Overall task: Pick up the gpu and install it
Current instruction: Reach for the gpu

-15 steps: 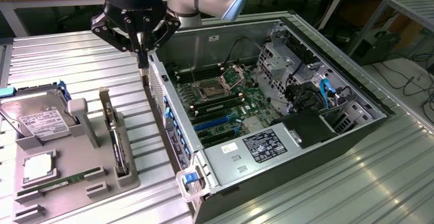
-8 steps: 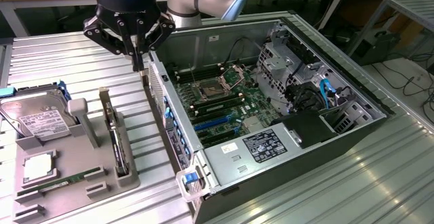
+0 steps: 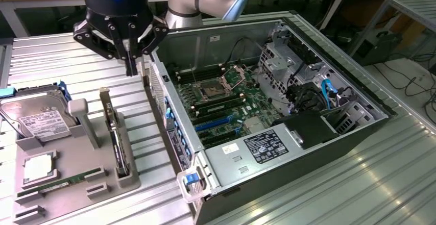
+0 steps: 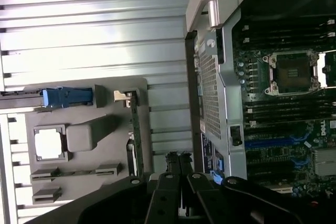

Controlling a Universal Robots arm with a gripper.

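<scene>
Near edge, the exterior view's left: grey parts tray (image 3: 68, 153) on the slatted metal table (image 3: 340, 184). Nearest in it is a green RAM stick (image 3: 61, 181) standing on edge, then a CPU (image 3: 40, 166) in a square pocket, then a hard drive (image 3: 38, 118) w/ white label, propped at the tray's far-left corner. The gpu (image 3: 117, 143) stands on edge in a slot along the tray's right side, running near to far, silvery bracket at the far end – nothing touching it.

Just right of the tray: PC case (image 3: 225, 36) on its side, panel off. Inside, a PSU (image 3: 269, 146) w/ label sits at the near end, the motherboard (image 3: 218, 102) w/ blue slots is mid, the bare CPU socket (image 3: 208, 89) further back and the drive cage (image 3: 293, 56) far right.

Farthest: the gripper (image 3: 130, 71) hangs above the table just past the gpu's far end, btwn tray and case wall, apart from both. Fingers pressed together, pinching nothing. The wrist view gives the same – fingertips side by side, gpu off to one side, case wall to the other.
</scene>
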